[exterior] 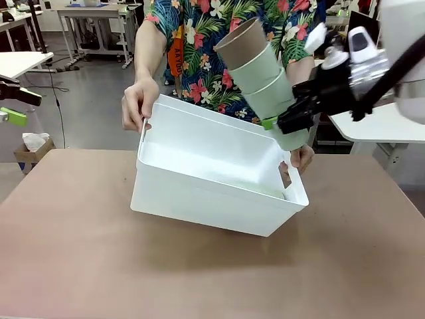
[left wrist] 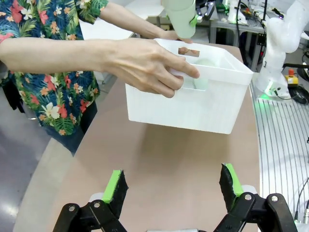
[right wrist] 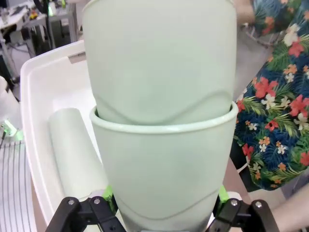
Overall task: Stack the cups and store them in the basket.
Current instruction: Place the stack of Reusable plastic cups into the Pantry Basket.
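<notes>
A: How do the cups look?
B: A nested stack (exterior: 262, 76), pale mint with a brown one at its top end, leaning left above the right end of the white basket (exterior: 199, 193) (another mint cup (right wrist: 72, 150) lies inside).
A: And the arms?
B: The right end effector (exterior: 284, 128) is clamped on the stack's lowest cup. The left end effector (left wrist: 175, 189) hangs spread apart over the bench (exterior: 73, 252). A person's hands (exterior: 138, 104) tilt the basket.

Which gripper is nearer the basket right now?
Right. The right gripper holds the stack of cups just above the basket at its right end. The left gripper hangs open, apart from the basket, over bare table.
</notes>
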`<state>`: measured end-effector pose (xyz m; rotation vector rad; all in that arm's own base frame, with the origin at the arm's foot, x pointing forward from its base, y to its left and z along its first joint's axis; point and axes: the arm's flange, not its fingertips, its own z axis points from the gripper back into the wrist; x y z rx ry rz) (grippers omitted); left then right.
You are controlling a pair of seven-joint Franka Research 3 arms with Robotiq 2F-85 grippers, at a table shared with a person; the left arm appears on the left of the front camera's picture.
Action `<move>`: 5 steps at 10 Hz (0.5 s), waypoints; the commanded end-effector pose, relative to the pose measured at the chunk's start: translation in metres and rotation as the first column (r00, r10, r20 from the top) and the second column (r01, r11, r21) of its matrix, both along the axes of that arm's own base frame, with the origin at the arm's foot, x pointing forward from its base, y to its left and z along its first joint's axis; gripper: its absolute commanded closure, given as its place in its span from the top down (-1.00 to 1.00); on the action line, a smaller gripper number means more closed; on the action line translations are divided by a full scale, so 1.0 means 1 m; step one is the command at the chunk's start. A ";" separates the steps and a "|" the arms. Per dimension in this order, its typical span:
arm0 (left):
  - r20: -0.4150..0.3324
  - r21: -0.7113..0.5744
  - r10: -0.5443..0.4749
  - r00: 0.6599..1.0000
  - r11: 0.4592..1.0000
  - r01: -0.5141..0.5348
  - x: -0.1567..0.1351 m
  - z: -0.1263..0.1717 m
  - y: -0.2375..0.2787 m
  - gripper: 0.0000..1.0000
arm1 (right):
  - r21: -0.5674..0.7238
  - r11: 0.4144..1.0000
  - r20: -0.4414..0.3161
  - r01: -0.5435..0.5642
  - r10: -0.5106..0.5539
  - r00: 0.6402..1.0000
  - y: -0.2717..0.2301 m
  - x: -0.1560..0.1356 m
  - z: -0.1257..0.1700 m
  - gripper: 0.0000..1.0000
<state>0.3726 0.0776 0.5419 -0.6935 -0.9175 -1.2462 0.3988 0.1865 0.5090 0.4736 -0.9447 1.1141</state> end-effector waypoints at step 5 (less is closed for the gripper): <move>0.010 -0.001 -0.001 1.000 1.000 0.001 -0.001 0.002 0.000 1.00 | -0.149 0.989 -0.041 0.020 -0.027 0.999 0.068 0.029 -0.026 0.71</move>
